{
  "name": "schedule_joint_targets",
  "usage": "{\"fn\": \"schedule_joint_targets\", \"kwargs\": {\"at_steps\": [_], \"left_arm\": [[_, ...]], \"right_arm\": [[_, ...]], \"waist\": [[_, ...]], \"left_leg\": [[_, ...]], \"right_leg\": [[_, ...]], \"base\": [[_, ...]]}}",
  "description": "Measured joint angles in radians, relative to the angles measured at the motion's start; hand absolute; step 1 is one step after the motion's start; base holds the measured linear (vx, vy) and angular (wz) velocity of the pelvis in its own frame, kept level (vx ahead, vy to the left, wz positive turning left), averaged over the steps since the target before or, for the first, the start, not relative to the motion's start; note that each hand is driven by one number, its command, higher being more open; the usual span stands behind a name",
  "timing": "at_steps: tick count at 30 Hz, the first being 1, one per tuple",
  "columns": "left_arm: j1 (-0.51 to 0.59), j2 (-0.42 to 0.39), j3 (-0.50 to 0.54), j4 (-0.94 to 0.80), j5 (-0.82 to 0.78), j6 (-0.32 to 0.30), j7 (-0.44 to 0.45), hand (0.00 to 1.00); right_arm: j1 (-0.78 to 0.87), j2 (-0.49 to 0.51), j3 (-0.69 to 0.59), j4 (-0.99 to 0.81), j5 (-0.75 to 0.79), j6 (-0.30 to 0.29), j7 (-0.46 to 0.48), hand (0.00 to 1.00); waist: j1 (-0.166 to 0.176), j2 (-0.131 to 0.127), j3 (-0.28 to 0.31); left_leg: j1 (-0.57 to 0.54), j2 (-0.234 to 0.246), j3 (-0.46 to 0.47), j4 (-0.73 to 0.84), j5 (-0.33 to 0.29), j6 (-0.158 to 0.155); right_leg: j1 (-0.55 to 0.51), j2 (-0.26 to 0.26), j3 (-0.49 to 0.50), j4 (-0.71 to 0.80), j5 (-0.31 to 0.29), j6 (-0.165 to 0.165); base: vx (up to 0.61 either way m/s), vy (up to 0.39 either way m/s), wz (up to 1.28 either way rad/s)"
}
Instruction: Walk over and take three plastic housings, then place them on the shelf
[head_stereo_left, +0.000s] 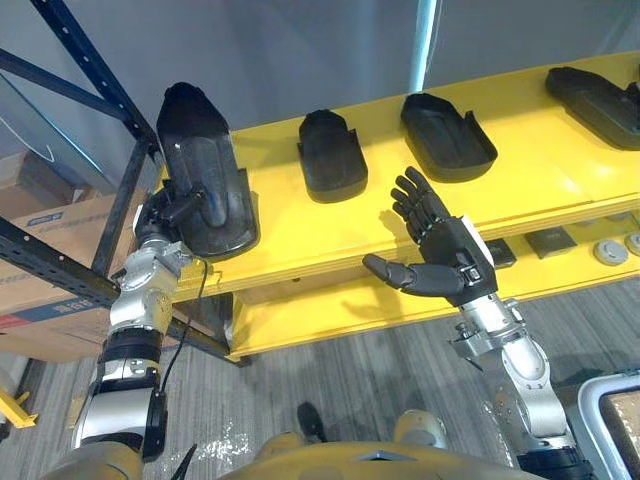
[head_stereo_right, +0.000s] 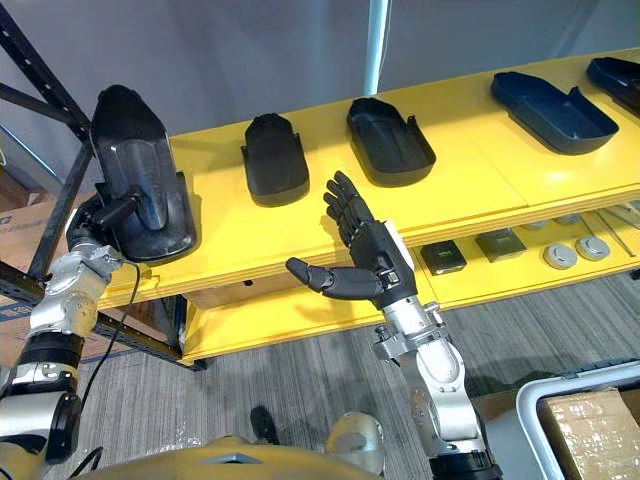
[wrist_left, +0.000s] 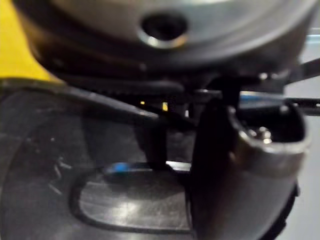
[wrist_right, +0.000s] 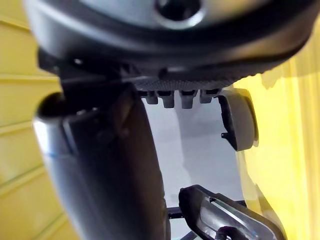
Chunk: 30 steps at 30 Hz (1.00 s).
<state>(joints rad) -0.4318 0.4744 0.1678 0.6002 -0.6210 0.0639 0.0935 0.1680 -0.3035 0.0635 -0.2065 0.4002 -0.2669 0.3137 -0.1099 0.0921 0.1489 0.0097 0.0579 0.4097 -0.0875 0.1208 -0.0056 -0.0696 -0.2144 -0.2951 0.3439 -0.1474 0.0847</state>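
Observation:
My left hand (head_stereo_left: 168, 214) is shut on a large black plastic housing (head_stereo_left: 203, 165), thumb across its hollow inside. The housing stands tilted up over the left end of the yellow shelf (head_stereo_left: 540, 180); whether its lower end rests on the shelf I cannot tell. In the left wrist view the housing's dark surface (wrist_left: 75, 165) lies just past my thumb (wrist_left: 240, 175). Two more black housings (head_stereo_left: 332, 152) (head_stereo_left: 447, 135) lie hollow side up on the shelf's middle. My right hand (head_stereo_left: 440, 250) hovers open in front of the shelf edge, holding nothing.
Further housings (head_stereo_right: 550, 110) (head_stereo_right: 615, 80) lie at the shelf's right end. A lower yellow shelf (head_stereo_right: 300, 310) carries small dark and round parts (head_stereo_right: 560, 255). A blue rack upright (head_stereo_left: 90, 60) and cardboard boxes (head_stereo_left: 50, 230) stand at left. A grey bin (head_stereo_right: 590, 420) sits at lower right.

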Motion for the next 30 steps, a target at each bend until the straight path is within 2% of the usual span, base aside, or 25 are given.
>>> {"fn": "schedule_joint_targets", "kwargs": {"at_steps": [3,7,12,13,17,22,25,30], "left_arm": [[-0.014,0.037,0.0,0.006,0.0,0.042,0.012,0.0],[-0.061,0.05,0.009,0.065,0.0,0.133,0.024,0.0],[-0.082,0.055,0.02,0.066,-0.009,0.135,0.025,0.0],[-0.089,0.056,0.026,0.071,-0.009,0.135,0.021,1.0],[-0.117,0.076,0.024,0.111,0.002,0.133,0.001,1.0],[-0.169,0.099,0.022,0.161,0.098,0.132,-0.012,1.0],[-0.169,0.121,0.021,0.181,0.122,0.132,-0.032,1.0],[-0.169,0.134,0.023,0.202,0.155,0.132,-0.049,1.0]], "right_arm": [[0.006,0.007,0.011,-0.007,0.0,-0.001,-0.013,1.0],[0.009,0.02,0.017,-0.008,0.0,-0.001,-0.035,1.0],[0.013,0.033,0.019,-0.064,0.0,-0.001,-0.082,1.0],[0.013,0.033,0.019,-0.078,0.0,-0.001,-0.091,1.0],[0.013,0.033,0.017,-0.082,0.005,-0.001,-0.106,1.0],[0.013,0.034,0.015,-0.082,0.022,-0.001,-0.097,1.0],[0.015,0.034,0.015,-0.082,0.042,-0.001,-0.083,1.0],[0.03,0.034,0.016,-0.082,0.057,-0.001,-0.055,1.0]], "waist": [[-0.003,-0.015,0.012],[-0.003,-0.024,0.031],[-0.002,-0.015,0.071],[-0.003,-0.015,0.077],[-0.005,-0.018,0.081],[-0.012,-0.027,0.088],[-0.026,-0.031,0.092],[-0.025,-0.028,0.098]], "left_leg": [[-0.001,0.01,0.013,0.003,-0.001,-0.002],[-0.006,0.012,0.018,0.019,-0.007,-0.008],[-0.003,0.02,0.019,0.037,-0.015,-0.006],[-0.004,0.023,0.02,0.043,-0.022,-0.012],[-0.007,0.029,0.023,0.05,-0.028,-0.013],[-0.003,0.028,0.031,0.05,-0.026,-0.01],[0.009,0.027,0.037,0.052,-0.033,-0.01],[0.034,0.028,0.065,0.053,-0.046,-0.012]], "right_leg": [[0.0,0.014,0.009,-0.018,0.01,-0.004],[0.0,0.015,0.016,-0.021,0.01,-0.003],[0.016,0.02,0.016,-0.034,0.013,-0.002],[0.017,0.022,0.017,-0.034,0.013,-0.002],[0.019,0.028,0.018,-0.044,0.015,-0.004],[0.025,0.03,0.026,-0.063,0.025,-0.003],[0.042,0.032,0.029,-0.075,0.028,-0.001],[0.06,0.035,0.05,-0.091,0.034,0.003]], "base": [[0.02,-0.025,-0.1],[0.01,-0.012,-0.04],[0.01,-0.004,-0.01],[0.0,0.0,0.0],[0.0,-0.01,-0.02],[0.01,0.0,-0.03],[0.02,0.004,-0.03],[0.02,0.008,-0.14]]}}
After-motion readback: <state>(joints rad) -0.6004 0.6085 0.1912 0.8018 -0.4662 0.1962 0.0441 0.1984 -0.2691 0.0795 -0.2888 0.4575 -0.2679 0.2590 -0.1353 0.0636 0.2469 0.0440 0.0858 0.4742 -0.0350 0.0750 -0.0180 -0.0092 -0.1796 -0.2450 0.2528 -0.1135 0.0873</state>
